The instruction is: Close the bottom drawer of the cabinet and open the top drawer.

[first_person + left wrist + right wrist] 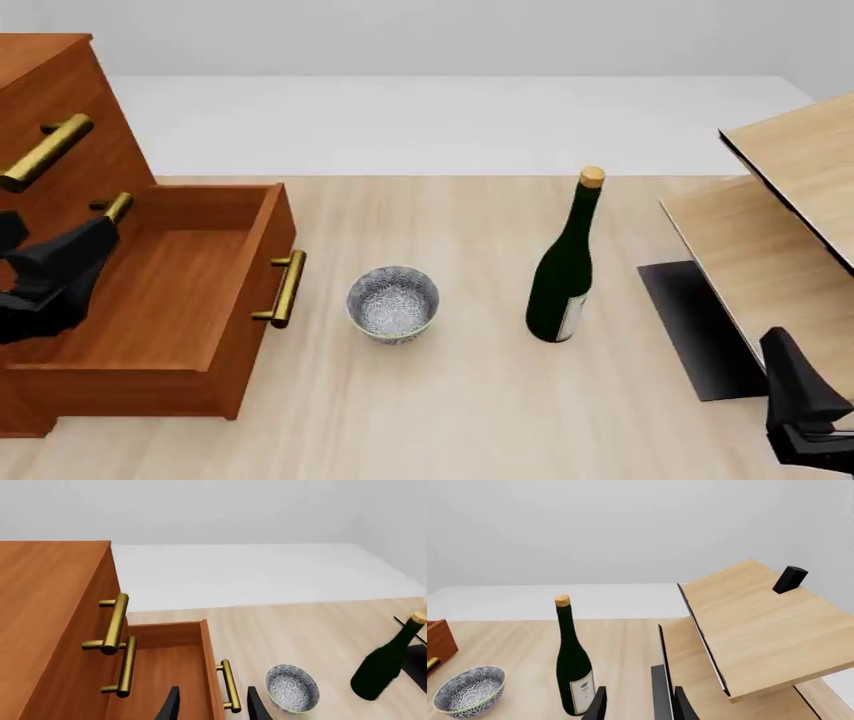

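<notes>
Bottom drawer out, arm waiting above it

On the left, the cabinet (54, 90) has its top drawer (47, 150) shut and its bottom drawer (174, 300) pulled out. The left gripper (47, 270), fingers spread, hangs over it, likely to push it in. A bowl (392, 303) and bottle (566, 265) stand nearby. The right gripper (637, 705), also spread, rests by the shelf (787, 220).

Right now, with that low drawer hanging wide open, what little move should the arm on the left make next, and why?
Probably ease the left gripper to the right toward the bottom drawer's brass handle to push it in. That drawer stands pulled out of the cabinet, the top drawer looks shut, and the open fingers are still well to the left of the handle.
</notes>
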You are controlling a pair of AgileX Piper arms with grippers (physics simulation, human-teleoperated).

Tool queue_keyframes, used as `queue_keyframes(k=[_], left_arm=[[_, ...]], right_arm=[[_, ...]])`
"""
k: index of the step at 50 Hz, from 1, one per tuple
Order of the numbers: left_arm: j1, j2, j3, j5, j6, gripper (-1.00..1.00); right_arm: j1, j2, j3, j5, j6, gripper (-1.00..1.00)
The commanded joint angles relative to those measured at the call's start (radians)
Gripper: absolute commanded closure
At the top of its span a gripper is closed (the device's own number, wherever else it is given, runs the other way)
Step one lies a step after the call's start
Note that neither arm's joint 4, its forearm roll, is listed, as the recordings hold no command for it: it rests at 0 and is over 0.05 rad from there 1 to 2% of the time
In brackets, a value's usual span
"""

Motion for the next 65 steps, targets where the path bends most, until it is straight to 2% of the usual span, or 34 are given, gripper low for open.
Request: queue_keyframes(k=[1,5,8,10,13,17,19,23,24,28,33,34,36,49,52,65], left_arm=[[-0.054,0.155,-0.103,0.067,-0.014,-1.0],[-0.061,0.187,-0.118,0.077,-0.016,-1.0],[-0.098,0.222,-0.127,0.082,-0.037,-1.0],[-0.082,0.228,-0.133,0.092,0.024,-1.0],[-0.115,0.271,-0.137,0.089,-0.021,-1.0],[-0.152,0.291,-0.155,0.095,-0.042,-1.0],[-0.182,0.306,-0.165,0.098,-0.085,-1.0],[-0.186,0.316,-0.181,0.109,-0.073,-1.0],[-0.208,0.332,-0.183,0.106,-0.119,-1.0],[-0.231,0.347,-0.193,0.114,-0.128,-1.0],[-0.291,0.386,-0.202,0.112,-0.196,-1.0],[-0.291,0.385,-0.204,0.114,-0.19,-1.0],[-0.313,0.404,-0.198,0.108,-0.238,-1.0],[-0.361,0.466,-0.163,0.067,-0.3,-1.0],[-0.336,0.487,-0.155,0.075,-0.266,-1.0],[-0.386,0.541,-0.104,0.027,-0.295,-1.0]], right_arm=[[-0.003,0.003,0.0,-0.003,0.003,-1.0],[-0.004,0.003,0.0,-0.003,0.003,-1.0],[-0.004,0.002,0.0,-0.002,0.003,-1.0],[-0.004,0.004,0.0,-0.003,0.003,-1.0],[-0.005,0.007,0.001,-0.007,0.003,-1.0],[-0.006,0.011,0.001,-0.011,0.003,-1.0],[-0.007,0.014,0.001,-0.014,0.003,-1.0],[-0.008,0.019,0.001,-0.019,0.001,-1.0],[-0.009,0.019,0.001,-0.02,0.001,-1.0],[-0.009,0.018,0.0,-0.019,-0.001,-1.0],[-0.012,0.023,0.001,-0.024,-0.003,-1.0],[-0.012,0.023,0.001,-0.025,-0.003,-1.0],[-0.013,0.022,0.001,-0.024,-0.004,-1.0],[-0.014,0.014,0.001,-0.016,-0.003,-1.0],[-0.015,0.014,0.001,-0.015,-0.003,-1.0],[-0.014,0.01,0.001,-0.01,-0.001,-1.0]])
